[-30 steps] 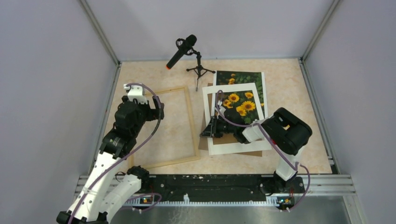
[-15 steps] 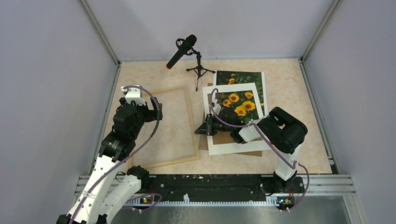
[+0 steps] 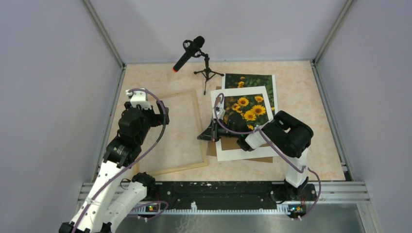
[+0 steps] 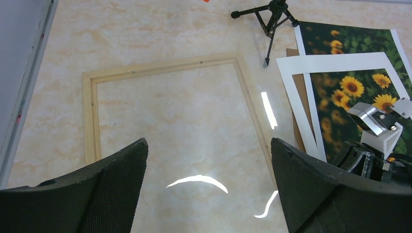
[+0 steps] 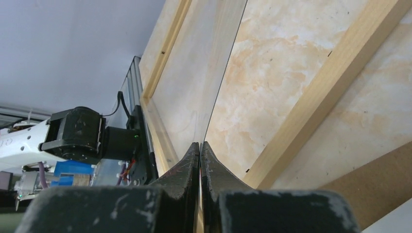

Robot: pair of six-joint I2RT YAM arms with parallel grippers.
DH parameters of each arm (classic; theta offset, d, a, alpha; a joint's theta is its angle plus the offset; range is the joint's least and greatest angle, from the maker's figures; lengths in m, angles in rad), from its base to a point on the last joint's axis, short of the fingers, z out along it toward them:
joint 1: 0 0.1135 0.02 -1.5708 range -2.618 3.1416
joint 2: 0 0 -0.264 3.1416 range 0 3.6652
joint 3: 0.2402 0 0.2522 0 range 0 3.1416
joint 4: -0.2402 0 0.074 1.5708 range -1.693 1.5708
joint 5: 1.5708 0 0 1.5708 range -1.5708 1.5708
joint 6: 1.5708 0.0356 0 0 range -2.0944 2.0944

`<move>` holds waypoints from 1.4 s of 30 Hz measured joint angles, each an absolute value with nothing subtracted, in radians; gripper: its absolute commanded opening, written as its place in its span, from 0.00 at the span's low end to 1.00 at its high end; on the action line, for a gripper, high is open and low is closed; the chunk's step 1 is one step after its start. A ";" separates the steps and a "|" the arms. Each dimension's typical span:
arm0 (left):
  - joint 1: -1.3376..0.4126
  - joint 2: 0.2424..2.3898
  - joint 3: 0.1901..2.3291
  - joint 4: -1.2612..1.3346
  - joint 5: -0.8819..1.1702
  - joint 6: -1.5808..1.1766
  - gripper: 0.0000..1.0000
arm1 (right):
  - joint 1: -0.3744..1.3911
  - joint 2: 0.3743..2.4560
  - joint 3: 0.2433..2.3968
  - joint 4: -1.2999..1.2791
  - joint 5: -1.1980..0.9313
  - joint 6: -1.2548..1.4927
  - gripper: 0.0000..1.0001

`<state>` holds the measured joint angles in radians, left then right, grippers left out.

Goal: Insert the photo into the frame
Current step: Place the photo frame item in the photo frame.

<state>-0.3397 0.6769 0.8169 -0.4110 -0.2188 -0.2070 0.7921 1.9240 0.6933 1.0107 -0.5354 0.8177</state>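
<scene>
The photo (image 3: pixel 250 80) lies flat on the worktop (image 3: pixel 301 92) at the right, outside the frame. Its far part is uncovered. The rest lies under a white mat (image 3: pixel 243 91), and sunflowers show through the mat's window. A brown backing board (image 3: pixel 262 159) lies at the bottom of this stack, visible at the near edge and in the near part of the window.

The frame (image 3: pixel 175 168) lies flat to the left of the stack, just beside it, and the marbled worktop shows through its opening. The left wrist view confirms this: frame (image 4: pixel 165 65) on the left, photo (image 4: pixel 350 39), mat (image 4: pixel 335 62) and board (image 4: pixel 291 51) on the right.

Right hand (image 3: pixel 206 135) — low between the frame's right strip and the left edge of the stack. In its own view the right hand (image 5: pixel 200 145) has its fingers pressed tip to tip on a thin clear sheet (image 5: pixel 221 77), seen edge-on as a dark line rising from between them. The frame strip (image 5: pixel 330 77) and the board (image 5: pixel 369 194) lie beyond.

Left hand (image 4: pixel 209 145) — above the frame's left part, fingers spread wide, holding nothing.

A microphone (image 3: pixel 189 51) on a small tripod (image 4: pixel 272 14) stands at the far side, just beyond the frame's far right corner.
</scene>
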 measured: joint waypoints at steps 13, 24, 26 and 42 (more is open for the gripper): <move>-0.340 0.677 0.816 -0.411 -0.226 -0.207 0.99 | 0.792 1.993 0.749 1.054 -0.561 0.857 0.00; -0.340 0.677 0.815 -0.411 -0.226 -0.207 0.99 | 0.792 2.031 0.787 1.052 -0.570 0.876 0.00; -0.340 0.677 0.815 -0.411 -0.226 -0.207 0.99 | 0.792 2.040 0.796 1.045 -0.569 0.876 0.00; -0.340 0.677 0.815 -0.411 -0.226 -0.207 0.99 | 0.789 2.056 0.842 0.946 -0.543 0.961 0.00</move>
<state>-0.3397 0.6773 0.8150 -0.4114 -0.2264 -0.2070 0.7891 2.0560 0.8417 0.9463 -0.5434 0.9611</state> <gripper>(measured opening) 0.987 0.005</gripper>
